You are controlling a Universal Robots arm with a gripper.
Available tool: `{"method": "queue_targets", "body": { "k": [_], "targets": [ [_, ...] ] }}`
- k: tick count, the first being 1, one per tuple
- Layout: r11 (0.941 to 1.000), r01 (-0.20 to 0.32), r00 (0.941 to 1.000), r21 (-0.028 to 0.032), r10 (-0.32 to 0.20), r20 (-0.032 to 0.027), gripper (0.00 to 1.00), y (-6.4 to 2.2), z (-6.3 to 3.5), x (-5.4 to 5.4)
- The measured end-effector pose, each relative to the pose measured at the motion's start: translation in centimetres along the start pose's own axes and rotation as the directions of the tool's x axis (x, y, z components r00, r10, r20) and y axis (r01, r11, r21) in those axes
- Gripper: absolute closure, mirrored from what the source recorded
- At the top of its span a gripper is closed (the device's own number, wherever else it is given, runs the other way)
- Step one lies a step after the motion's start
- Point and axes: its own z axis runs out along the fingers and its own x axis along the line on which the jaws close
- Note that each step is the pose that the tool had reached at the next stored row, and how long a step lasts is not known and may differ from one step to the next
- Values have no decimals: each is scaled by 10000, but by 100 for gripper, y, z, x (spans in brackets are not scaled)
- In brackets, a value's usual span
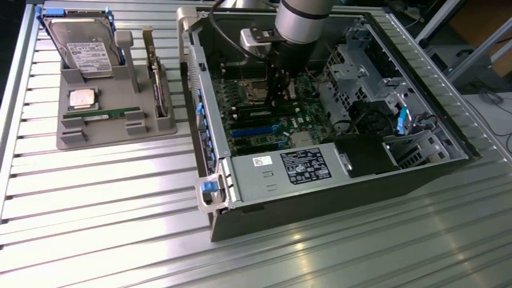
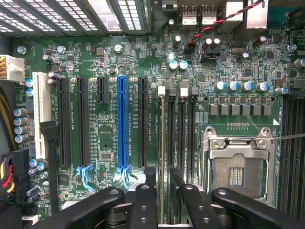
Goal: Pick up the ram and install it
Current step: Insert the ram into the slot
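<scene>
Exterior view's ribbed metal table (image 1: 120,198) beneath computer case (image 1: 320,207); wrist view's pincer (image 2: 163,175) spread astride upright ram (image 2: 162,143).

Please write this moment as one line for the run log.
memory stick: upright in motherboard slot | claw: open, astride the stick | tray: second stick standing on its long edge

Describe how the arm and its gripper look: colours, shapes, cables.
The arm is a smooth, silver-grey round tube. A light grey block sits at its wrist, and a black cable loops beside it. The gripper is matt black, built of flat linked bars with round pivot pins and two narrow fingers.
</scene>
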Motion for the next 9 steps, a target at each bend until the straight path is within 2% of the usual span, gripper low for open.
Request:
{"method": "queue_targets", "body": {
  "k": [4, 6, 9],
  "targets": [
    [10000, -2, 10000, 4, 2, 0, 74, 3, -47, 1],
    [10000, 0, 10000, 7, 0, 2, 89, 5, -71, -3],
    [10000, -2, 10000, 7, 2, -1, 89, 6, -74, 0]
  ]
}}
